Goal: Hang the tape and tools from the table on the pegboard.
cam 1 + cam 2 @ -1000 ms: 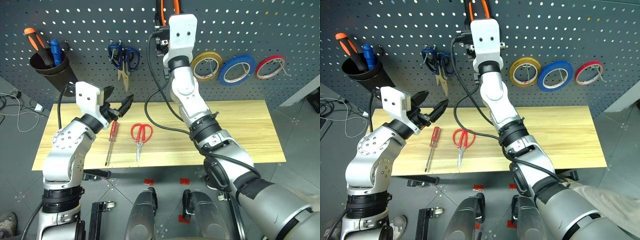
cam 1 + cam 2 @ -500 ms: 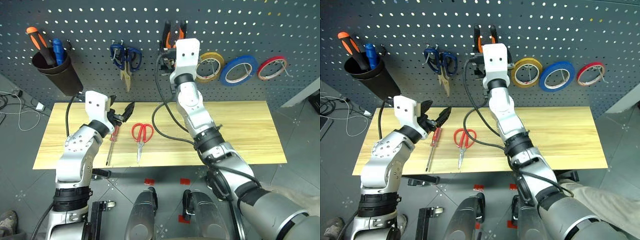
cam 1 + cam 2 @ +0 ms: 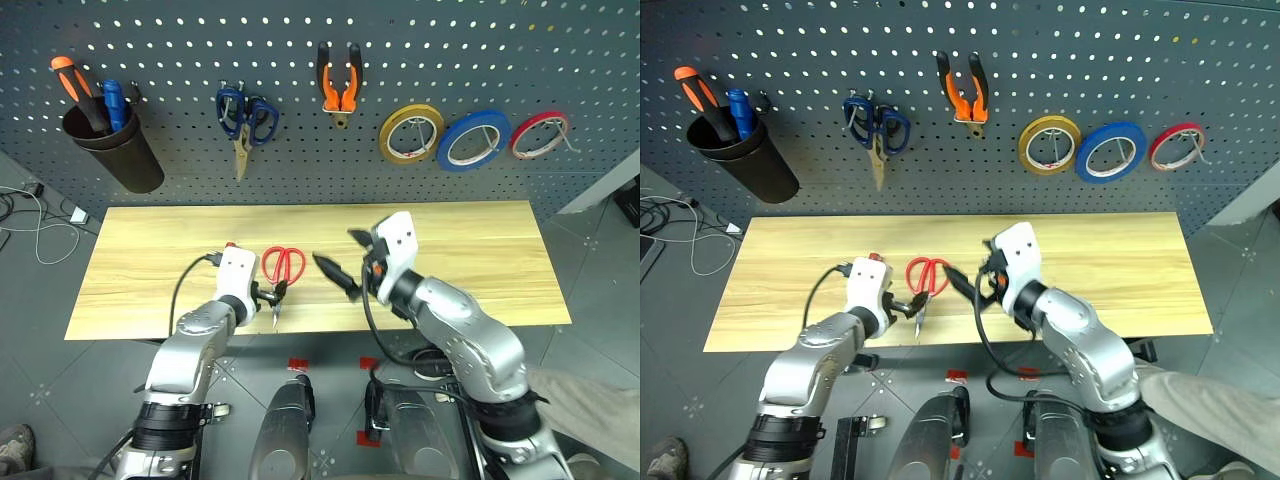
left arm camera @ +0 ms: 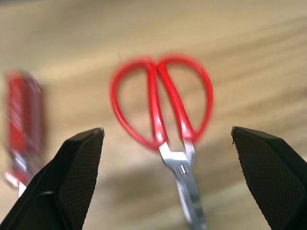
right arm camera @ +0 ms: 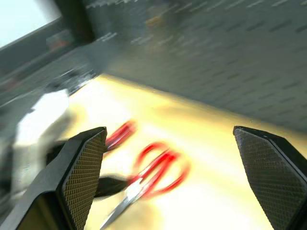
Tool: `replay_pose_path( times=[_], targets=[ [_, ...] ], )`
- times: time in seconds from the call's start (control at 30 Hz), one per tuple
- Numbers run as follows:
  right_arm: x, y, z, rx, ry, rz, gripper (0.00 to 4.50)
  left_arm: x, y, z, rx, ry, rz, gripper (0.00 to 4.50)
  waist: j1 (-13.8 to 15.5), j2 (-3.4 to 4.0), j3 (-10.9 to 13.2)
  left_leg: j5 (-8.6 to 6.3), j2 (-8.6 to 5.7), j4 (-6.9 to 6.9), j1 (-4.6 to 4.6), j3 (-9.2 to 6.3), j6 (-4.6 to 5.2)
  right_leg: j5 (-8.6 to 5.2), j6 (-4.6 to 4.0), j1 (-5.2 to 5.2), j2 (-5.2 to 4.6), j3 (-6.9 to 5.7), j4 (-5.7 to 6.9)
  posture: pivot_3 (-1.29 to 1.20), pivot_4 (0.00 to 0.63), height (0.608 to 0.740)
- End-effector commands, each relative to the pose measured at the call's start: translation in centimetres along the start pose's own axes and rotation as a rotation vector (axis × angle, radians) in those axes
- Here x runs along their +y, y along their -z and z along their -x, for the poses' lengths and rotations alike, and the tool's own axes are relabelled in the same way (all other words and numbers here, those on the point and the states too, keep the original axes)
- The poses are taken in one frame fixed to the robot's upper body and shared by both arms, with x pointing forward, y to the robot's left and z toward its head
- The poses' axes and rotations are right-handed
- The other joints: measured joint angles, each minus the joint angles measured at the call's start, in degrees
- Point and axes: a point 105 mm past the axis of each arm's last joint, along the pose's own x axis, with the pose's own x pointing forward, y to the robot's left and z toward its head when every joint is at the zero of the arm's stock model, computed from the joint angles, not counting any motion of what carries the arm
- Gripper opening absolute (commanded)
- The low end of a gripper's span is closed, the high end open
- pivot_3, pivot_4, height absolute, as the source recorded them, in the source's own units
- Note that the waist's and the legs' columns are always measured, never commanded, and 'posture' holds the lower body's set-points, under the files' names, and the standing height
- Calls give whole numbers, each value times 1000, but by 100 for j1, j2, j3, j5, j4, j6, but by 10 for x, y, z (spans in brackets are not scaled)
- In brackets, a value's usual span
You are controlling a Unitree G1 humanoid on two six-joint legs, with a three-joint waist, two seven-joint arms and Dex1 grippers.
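The blue tape and the orange-handled pliers hang on the pegboard. The red-handled scissors lie on the table, handles toward the pegboard. My left gripper is open, low over the scissors' blades, a finger on each side in the left wrist view. The red screwdriver handle lies just beside the scissors, mostly hidden under my left hand. My right gripper hangs open and empty above the table, right of the scissors, pointing toward them.
On the pegboard also hang blue-handled scissors, a yellow roll and a thin red roll. A dark cup at its left holds orange and blue screwdrivers. The table's right half is bare wood.
My right arm came down and back from the pegboard, leaving the pliers hanging on their hook. My left gripper dropped to the scissors. Both grippers opened wider.
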Motion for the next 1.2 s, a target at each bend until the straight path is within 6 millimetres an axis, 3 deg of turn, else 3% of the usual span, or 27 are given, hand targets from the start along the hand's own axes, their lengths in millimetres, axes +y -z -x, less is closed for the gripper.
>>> replay_pose_path(
  times=[0.03, 0.33, 0.47, 0.63, 0.83, 0.97, 1.1, 1.2],
  targets=[
    [23, -5, 9, 12, -133, 12, 4500, -2, 12, -6, 76, -33, 16, 4483, -18, -2, 1, 0, 1, 3, 0, 0, 0, 0, 0, 0, 0, 0, 1, -20, 343, 740],
    [18, -5, 21, 60, -177, 36, 4500, -20, 37, -26, 220, 13, 10, 4483, -22, -4, 0, -1, -9, 8, 0, -2, 1, 0, 1, 5, -4, -2, 6, -36, 341, 740],
    [14, -5, 28, 88, -200, 28, 4500, -25, 45, -25, 261, 33, 34, 3385, -36, -1, -2, -1, -8, 10, 0, -4, 1, 0, 1, 6, -4, -3, 8, -48, 335, 740],
    [12, -6, 39, 121, -259, -70, 4500, -13, 50, -22, 304, -14, 90, 1840, -44, -3, -9, -1, -8, 15, 1, -5, 1, 0, 1, 9, -4, -4, 8, -48, 326, 740],
    [10, 0, 46, 172, -281, -28, 4500, -4, 37, -26, 263, -13, 63, 302, -46, 1, -18, -1, -9, 15, 1, -5, 2, 0, 2, 9, -4, -6, 8, -49, 313, 740],
    [8, 0, 48, 181, -251, 123, 4500, 0, 17, -21, 122, -14, 27, 305, -58, 1, -19, -1, -9, 17, 0, -4, 2, 0, 3, 8, -3, -4, 8, -52, 308, 740],
    [5, -5, 49, 146, -191, 247, 4500, 4, 10, -1, 14, -22, -74, 305, -103, -4, -20, -1, -8, 12, -4, 0, 1, 1, 5, 5, -3, -2, -4, -51, 306, 740],
    [2, -16, 50, 102, -129, 316, 4500, 3, -8, 18, -156, -35, -193, 305, -112, -5, -19, 10, -2, 2, -5, 4, -20, 0, 5, -1, -2, -2, -9, -54, 303, 740]
  ],
)
